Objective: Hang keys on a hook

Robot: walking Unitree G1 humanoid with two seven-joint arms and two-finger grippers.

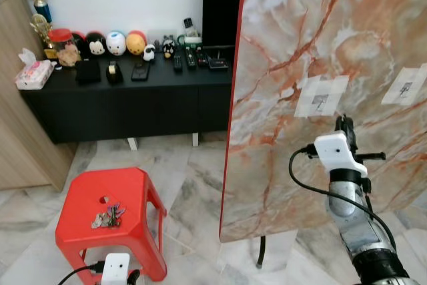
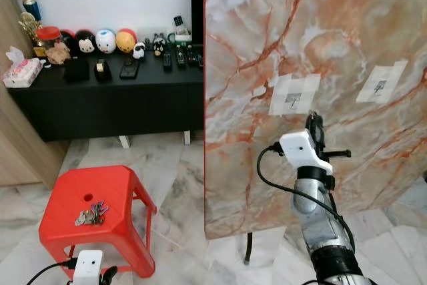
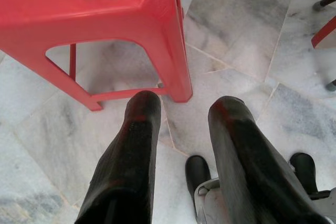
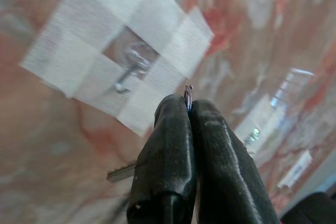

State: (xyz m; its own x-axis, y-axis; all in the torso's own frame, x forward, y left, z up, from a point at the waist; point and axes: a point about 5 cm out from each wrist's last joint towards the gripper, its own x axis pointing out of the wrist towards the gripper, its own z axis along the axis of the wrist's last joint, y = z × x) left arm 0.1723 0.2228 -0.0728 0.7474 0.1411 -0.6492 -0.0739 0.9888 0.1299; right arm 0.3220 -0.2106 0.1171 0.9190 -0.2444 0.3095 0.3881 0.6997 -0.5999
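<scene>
Just below the small metal hook [image 4: 131,64] taped to the upright orange-veined marble board [image 1: 280,51], the right gripper [image 4: 188,106] has its black fingers pressed together on a thin metal key ring, whose key blade [image 4: 122,172] juts out sideways, seemingly so the ring can be lifted onto the hook. Another bunch of keys [image 1: 109,216] lies on the red plastic stool [image 1: 80,231], with the left gripper [image 3: 184,111] hanging low beside it, fingers moderately apart and empty.

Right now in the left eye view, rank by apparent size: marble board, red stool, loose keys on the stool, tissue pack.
1. marble board
2. red stool
3. tissue pack, though it sits farther away
4. loose keys
</scene>
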